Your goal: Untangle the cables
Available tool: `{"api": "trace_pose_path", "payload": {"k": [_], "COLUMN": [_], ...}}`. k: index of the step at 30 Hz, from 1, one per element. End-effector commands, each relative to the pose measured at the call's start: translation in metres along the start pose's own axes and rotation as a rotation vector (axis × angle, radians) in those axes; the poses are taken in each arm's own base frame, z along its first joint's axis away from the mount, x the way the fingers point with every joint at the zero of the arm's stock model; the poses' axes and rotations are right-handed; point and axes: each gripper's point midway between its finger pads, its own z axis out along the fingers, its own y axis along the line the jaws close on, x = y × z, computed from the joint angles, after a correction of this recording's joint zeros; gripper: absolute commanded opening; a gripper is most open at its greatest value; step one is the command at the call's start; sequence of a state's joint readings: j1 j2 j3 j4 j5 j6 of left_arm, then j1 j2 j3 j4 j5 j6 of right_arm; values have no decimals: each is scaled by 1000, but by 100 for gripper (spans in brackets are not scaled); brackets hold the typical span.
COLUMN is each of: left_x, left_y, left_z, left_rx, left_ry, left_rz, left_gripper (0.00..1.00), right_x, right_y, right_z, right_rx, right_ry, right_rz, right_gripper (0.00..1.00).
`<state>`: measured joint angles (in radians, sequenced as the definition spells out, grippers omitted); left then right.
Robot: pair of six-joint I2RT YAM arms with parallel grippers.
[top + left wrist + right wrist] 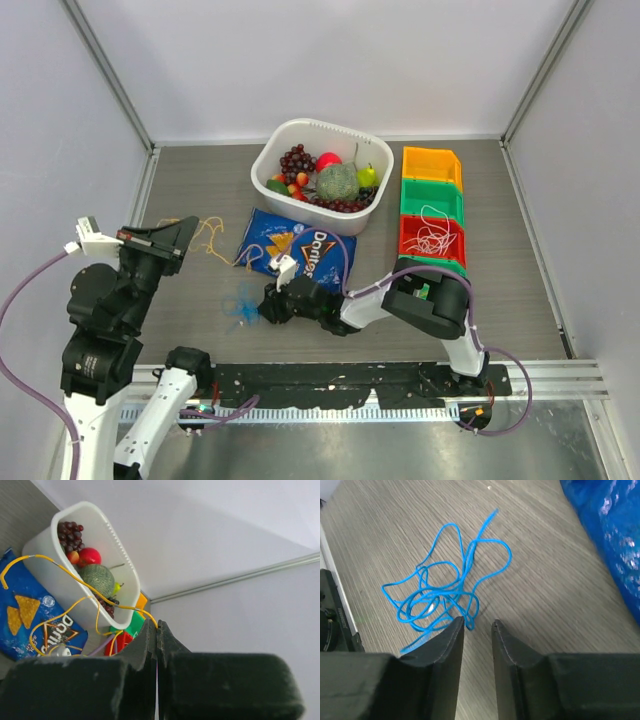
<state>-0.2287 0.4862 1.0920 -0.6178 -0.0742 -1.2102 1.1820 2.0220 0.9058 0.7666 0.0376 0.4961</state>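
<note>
Your right gripper (477, 623) is sitting low over the table, jaws a narrow gap apart and gripping nothing. The blue cable (432, 599) is lying loose just off its left fingertip, probably lined up for a pick. Your left gripper (156, 625) is clamping the yellow cable (42, 556) at its closed tips, likely holding it apart from the blue. The white cable (432, 238) is sitting in the red bin (407, 228), apparently sorted.

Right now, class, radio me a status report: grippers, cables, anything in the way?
Left gripper shut on yellow cable. Right gripper open, low at blue cable. White cable in red bin. Chip bag beside, not blocking.
</note>
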Motion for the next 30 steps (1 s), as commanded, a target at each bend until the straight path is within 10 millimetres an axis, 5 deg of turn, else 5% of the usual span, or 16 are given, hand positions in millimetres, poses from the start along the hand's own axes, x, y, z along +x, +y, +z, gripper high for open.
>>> {"api": "trace_pose_path", "payload": {"k": [1,3,8,13,17,23,30], "left_x": [-10,-12,-7,20,60,91,119], "left_y": [17,28,53,59,53,48,52], "left_z": [4,3,1,13,23,37,41], "left_rx": [-55,-98,-181,-149,-22,65,113], "left_ry": [-58,-69,-35,102,289,430,563], "left_rz": [119,166,281,329,335,253,144], "left_gripper": [0,0,0,0,0,0,0], "right_x": [-49,-52,-60,-73,-102,-152,-191], "right_y": [22,18,6,5,26,70,89], "right_z": [-17,-28,-61,-95,-122,-159,-157], "right_rx": [8,38,128,136,55,-139,-234], "right_ry": [-50,-47,-8,-26,-106,-285,-334], "right_rz": [-29,-41,-84,-107,-99,-91,-58], "right_gripper": [45,61,61,61,60,61,63]}}
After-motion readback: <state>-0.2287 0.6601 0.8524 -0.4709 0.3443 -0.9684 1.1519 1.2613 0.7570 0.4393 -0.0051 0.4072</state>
